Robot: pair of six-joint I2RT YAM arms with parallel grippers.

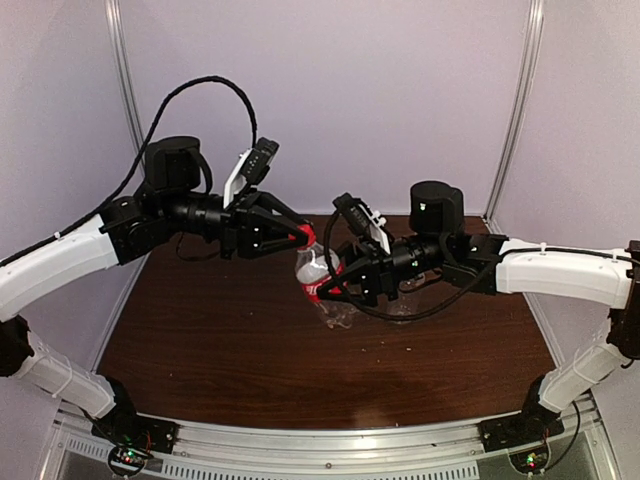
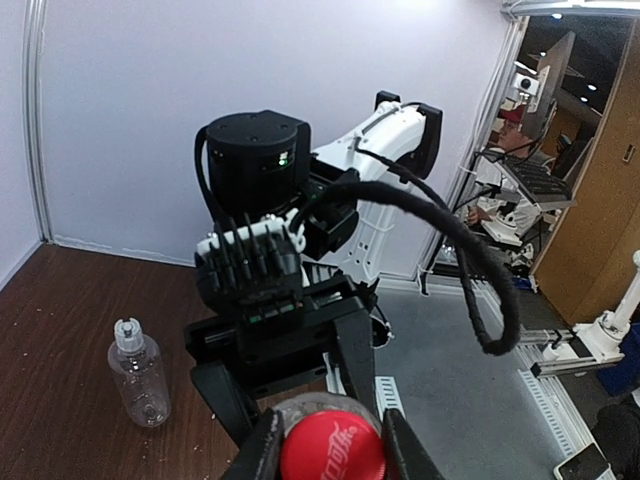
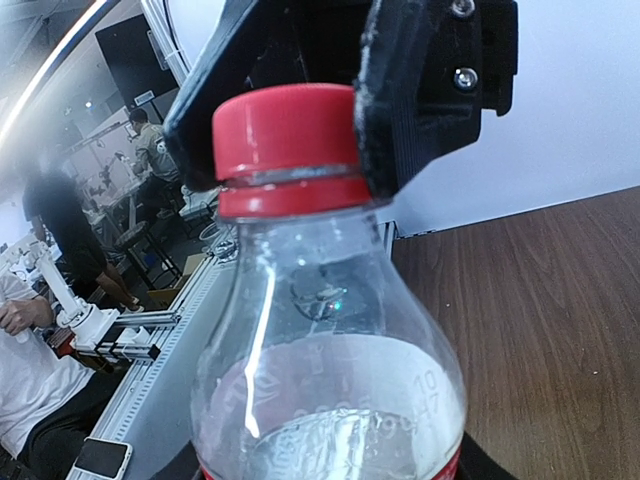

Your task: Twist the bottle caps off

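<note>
- Right up against your left wrist camera is the red cap (image 2: 331,450), with a black finger tight on each side of it.
- Your left end effector (image 1: 297,237) is pinching that cap, at an angle to its axis, so a wrist roll wouldn't turn it cleanly.
- The cap sits on the slim bottle (image 1: 318,275), which leans towards the left arm above the middle of the counter (image 1: 220,340). That lean doesn't bring the neck in line with the left fingers.
- Your right end effector (image 1: 335,290) clamps the bottle low down, at the red label, bracing the body against the twist.
- The bottle's base is well clear of the counter.
- The wider bottle (image 2: 138,375) stands upright and apart on the counter, nobody on it. Its white top (image 2: 126,333) is too small to say whether it's loosened.
- My read: one cap gripped, neither off yet.
</note>
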